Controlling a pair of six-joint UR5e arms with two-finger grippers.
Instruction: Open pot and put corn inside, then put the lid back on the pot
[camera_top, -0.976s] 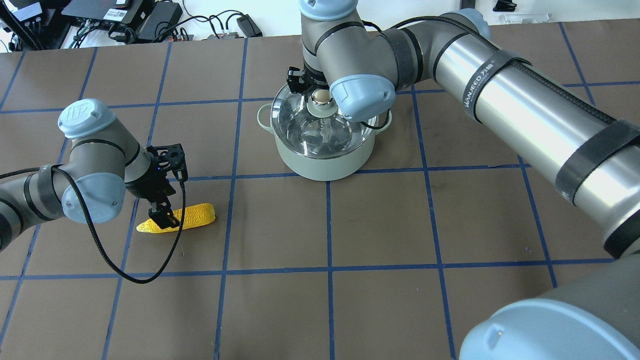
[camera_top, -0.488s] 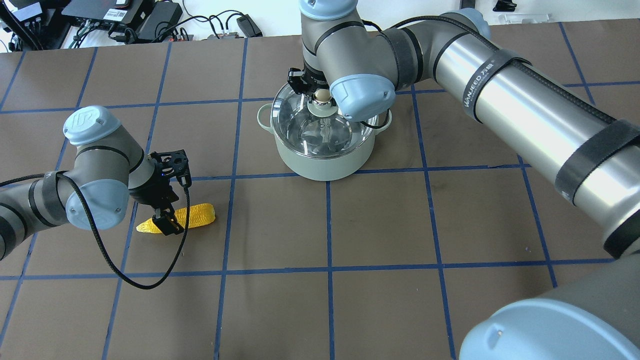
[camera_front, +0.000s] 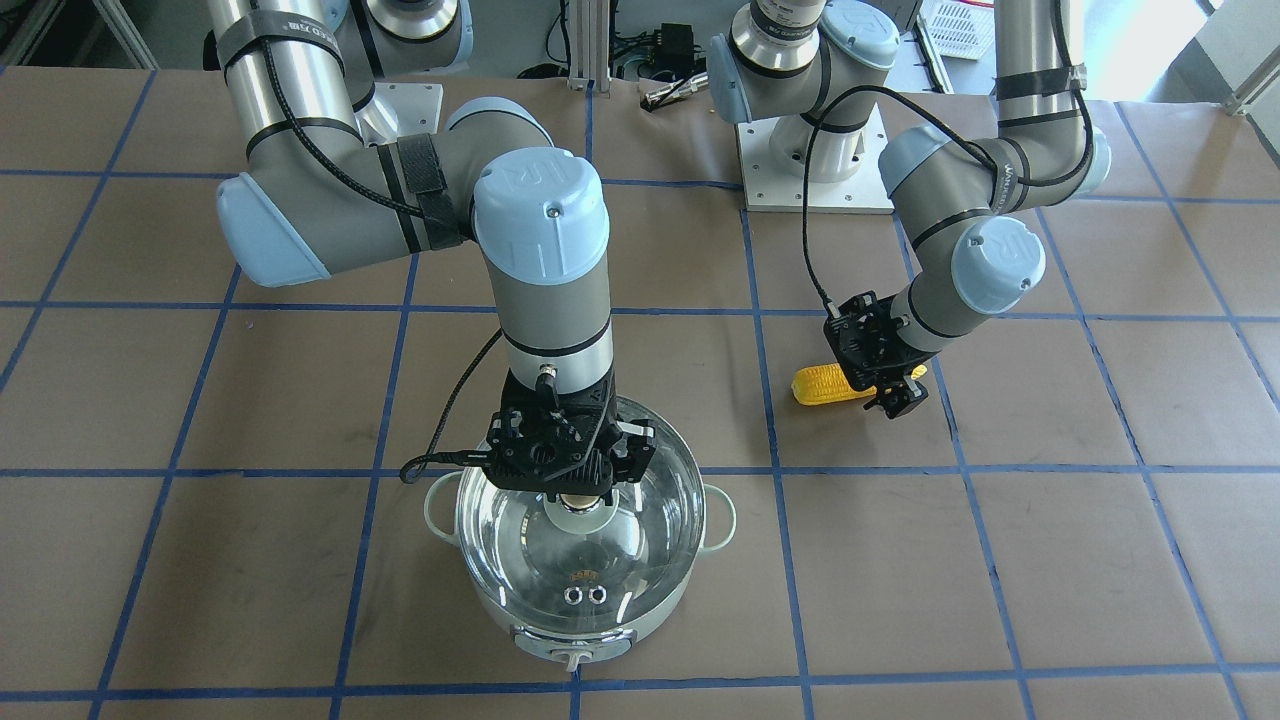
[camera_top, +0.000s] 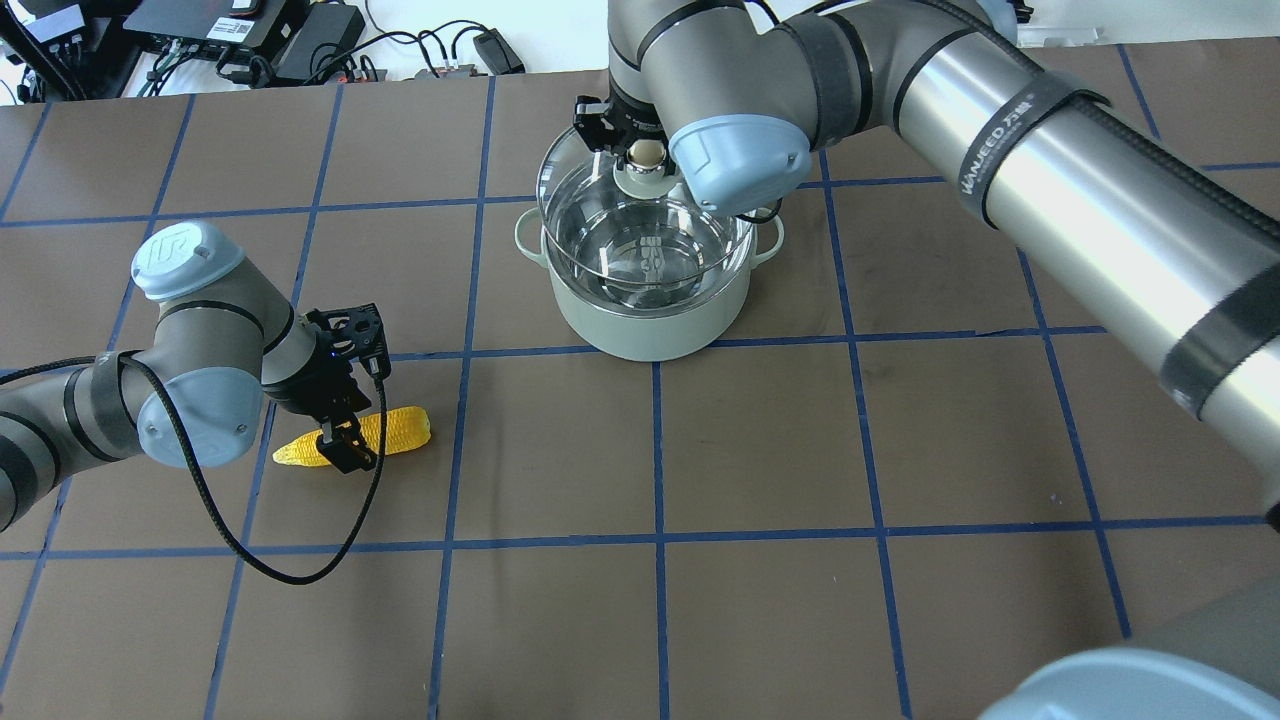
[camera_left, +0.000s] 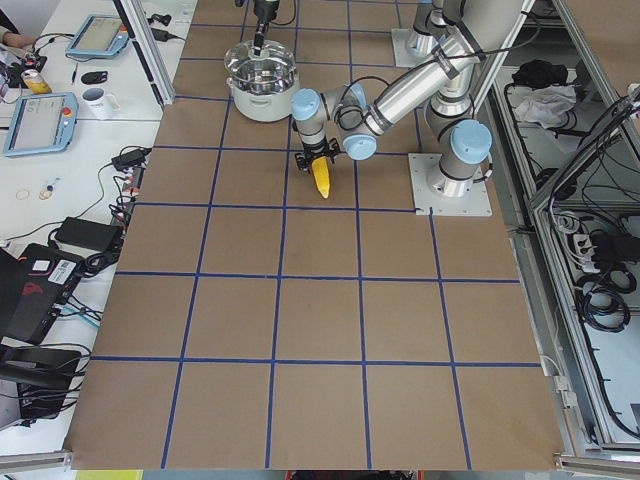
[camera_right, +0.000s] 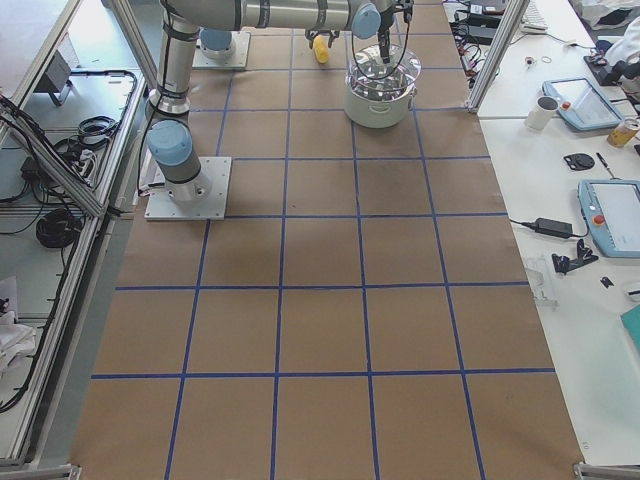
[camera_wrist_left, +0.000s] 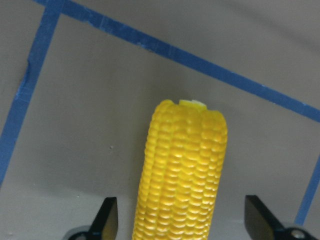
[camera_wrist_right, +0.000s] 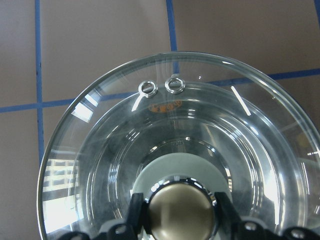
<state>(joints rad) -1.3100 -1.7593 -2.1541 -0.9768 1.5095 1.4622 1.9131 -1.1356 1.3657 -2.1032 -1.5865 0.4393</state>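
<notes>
Grips the gold-beige knob (camera_wrist_right: 181, 212) of the lid (camera_top: 640, 235) with the right gripper (camera_top: 646, 152), fingers closed tight against either side of the cap. Reaches in from the right with the long silver right arm (camera_top: 1080, 190), wrist straight above the knob. Holds the clear glass dome lifted off the rim of the pot (camera_top: 650, 322), hanging over the steel-lined opening, two metal-ringed vent holes (camera_wrist_right: 148, 88) on the edge away from the robot.

Leaves the mint-white pot standing at the far middle of the brown tabletop (camera_top: 850, 450), just beyond a crossing of blue tape lines (camera_top: 657, 440), one loop handle (camera_top: 527, 240) at the left, another at the right, front control knob (camera_front: 572, 658) turned away from the robot.

Poises the left gripper (camera_wrist_left: 182, 220) low over the corn (camera_top: 400, 430) at the left of the tabletop, fingers spread wide astride the cob, bare tabletop showing between each fingertip and the yellow kernels, nothing in its grasp.

Shows the corn lying flat, well apart from the pot and nearer the robot, tapered tip to the left, blunt end to the right, a black cable (camera_top: 250, 545) looping from the left wrist across the tabletop on its near side.
</notes>
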